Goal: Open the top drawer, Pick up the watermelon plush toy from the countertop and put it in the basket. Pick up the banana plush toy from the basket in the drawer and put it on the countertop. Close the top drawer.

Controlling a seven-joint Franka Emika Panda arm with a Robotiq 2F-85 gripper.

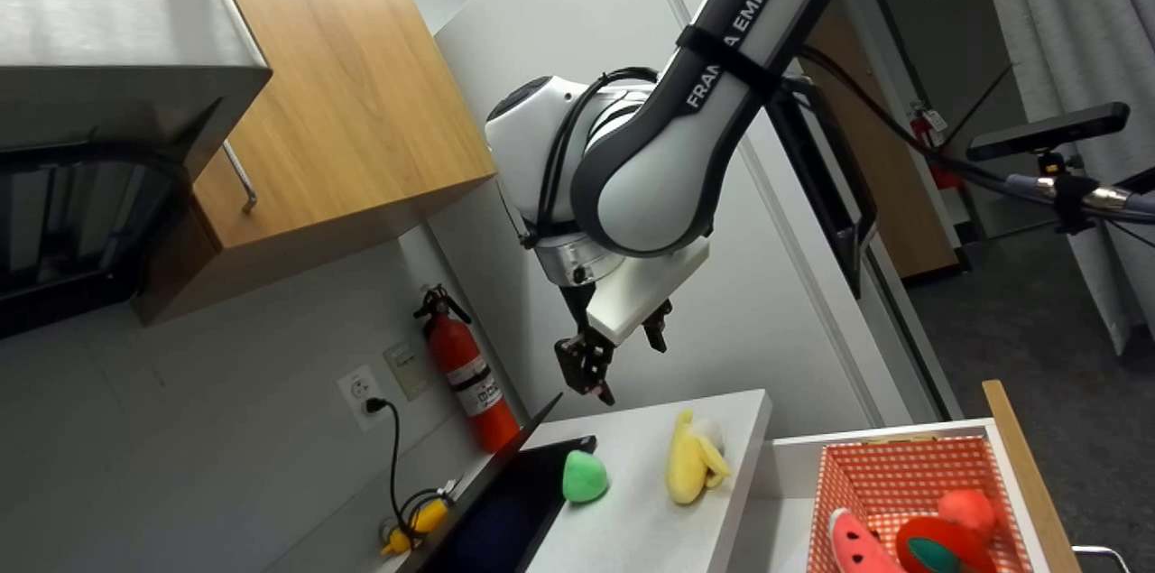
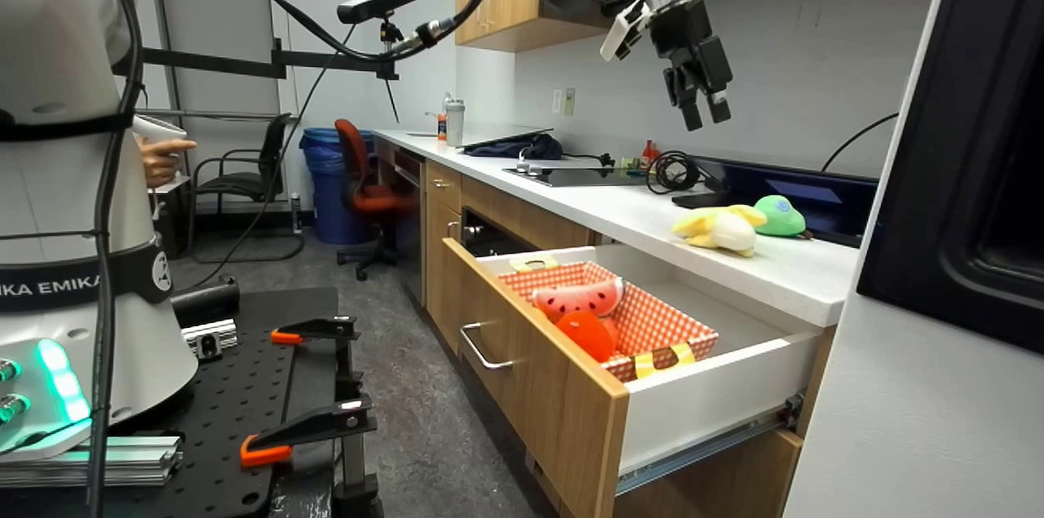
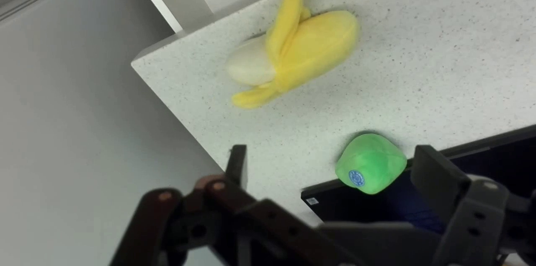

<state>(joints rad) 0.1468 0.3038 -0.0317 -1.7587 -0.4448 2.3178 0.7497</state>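
Pulled out in an exterior view is the top drawer [image 2: 530, 371], with the checked red-orange basket [image 2: 673, 326] inside. The watermelon plush toy [image 2: 577, 299] lies in that basket; an exterior view also shows the watermelon plush toy [image 1: 857, 541] there, partly cut off. On the white countertop [image 3: 439, 69] rests the banana plush toy [image 3: 318, 50], near the front edge. My gripper [image 3: 331, 153] hangs above the countertop, jaws wide apart with nothing held between them. In both exterior views the gripper [image 1: 633, 372] is well clear of the toys.
A green plush [image 3: 370, 163] lies against a black flat device [image 3: 360, 203] behind the banana. Red plush toys [image 2: 589, 334] share the basket. A wooden upper cabinet [image 1: 343, 104] and metal hood [image 1: 117, 13] overhang the counter. A pale panel [image 2: 848, 404] borders its end.
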